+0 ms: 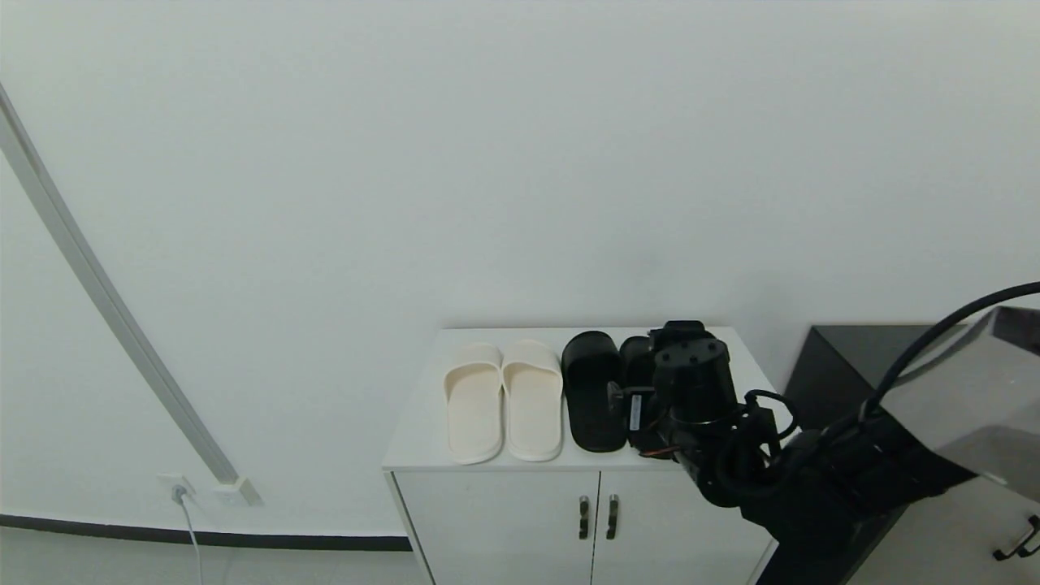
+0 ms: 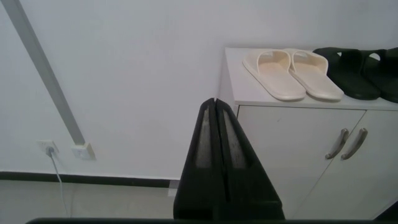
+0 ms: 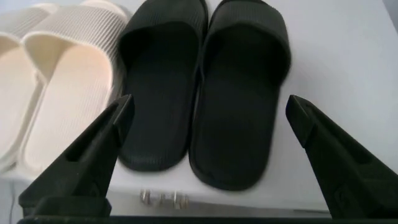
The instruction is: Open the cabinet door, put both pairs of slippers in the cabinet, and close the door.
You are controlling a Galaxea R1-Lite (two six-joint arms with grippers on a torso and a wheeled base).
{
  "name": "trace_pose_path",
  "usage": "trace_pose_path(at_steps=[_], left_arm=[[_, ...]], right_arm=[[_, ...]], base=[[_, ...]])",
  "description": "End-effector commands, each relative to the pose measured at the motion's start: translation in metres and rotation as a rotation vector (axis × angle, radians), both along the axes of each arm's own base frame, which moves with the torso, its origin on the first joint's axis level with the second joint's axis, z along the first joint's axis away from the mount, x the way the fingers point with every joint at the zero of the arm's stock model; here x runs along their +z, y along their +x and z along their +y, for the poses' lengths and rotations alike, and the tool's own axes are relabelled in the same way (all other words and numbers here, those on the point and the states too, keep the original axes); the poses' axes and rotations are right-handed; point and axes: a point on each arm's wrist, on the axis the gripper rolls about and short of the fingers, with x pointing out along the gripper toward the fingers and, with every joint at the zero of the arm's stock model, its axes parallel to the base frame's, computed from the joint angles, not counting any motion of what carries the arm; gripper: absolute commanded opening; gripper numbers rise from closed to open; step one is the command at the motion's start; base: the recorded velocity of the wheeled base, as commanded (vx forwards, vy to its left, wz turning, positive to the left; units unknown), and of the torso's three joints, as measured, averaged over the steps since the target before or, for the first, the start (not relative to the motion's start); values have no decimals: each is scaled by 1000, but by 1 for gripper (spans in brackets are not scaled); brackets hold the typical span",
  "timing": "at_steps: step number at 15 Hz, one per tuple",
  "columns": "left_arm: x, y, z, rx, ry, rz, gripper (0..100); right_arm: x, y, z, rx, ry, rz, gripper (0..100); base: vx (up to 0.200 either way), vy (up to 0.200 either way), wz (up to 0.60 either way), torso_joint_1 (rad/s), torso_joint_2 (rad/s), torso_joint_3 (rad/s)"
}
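**Nothing stowed yet, doors shut; right gripper spread over black pair**

Progress: no step is judged complete. Both doors (image 1: 496,528) of the cabinet (image 1: 416,426) are seen shut, with the paired handles (image 1: 583,517) side by side at the middle seam. Both pairs are left on the cabinet top. Opening, two placements and closing all remain.

Left gripper (image 2: 215,102): its fingers are pressed together and nothing is held. It is kept off the cabinet's left side, well apart from it, and pointed toward the wall beside the left edge.

Cream slippers (image 1: 520,406): laid side by side, touching, left of the top's middle. Heels are at the front edge and toes point toward the back edge.

Black slippers (image 3: 205,93): laid just beside the cream pair, toward the right edge, in the same direction. The right one is partly hidden by the arm in the head view.

Right gripper (image 3: 209,102): held above the black pair near the front edge, with its fingers spread wide to either side of the pair. Nothing is gripped, and contact cannot be made out.

Since the doors are not yet opened, a handle pull is judged to be needed before anything can go inside.
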Motion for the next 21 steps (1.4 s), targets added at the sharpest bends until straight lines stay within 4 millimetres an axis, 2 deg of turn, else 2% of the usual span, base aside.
trace_pose_path(at_steps=[1,6,10,17,18,21], left_arm=[[0,0,0,1,-2,0,0],[0,0,0,0,-2,0,0],[0,0,0,1,-3,0,0],[0,0,0,0,-3,0,0],[0,0,0,0,-5,0,0],[0,0,0,1,-5,0,0]], right_arm=[[-31,26,13,-38,-31,18,100],[-48,60,23,-68,-21,-4,100],[-61,86,24,-81,-37,-22,100],[-68,109,27,-97,-31,-60,100],[-70,110,27,-96,-33,-57,0],[-71,109,27,-96,-33,-56,0]], base=[[0,0,0,0,0,0],[0,0,0,0,0,0],[0,0,0,0,0,0],[0,0,0,0,0,0],[0,0,0,0,0,0],[0,0,0,0,0,0]])
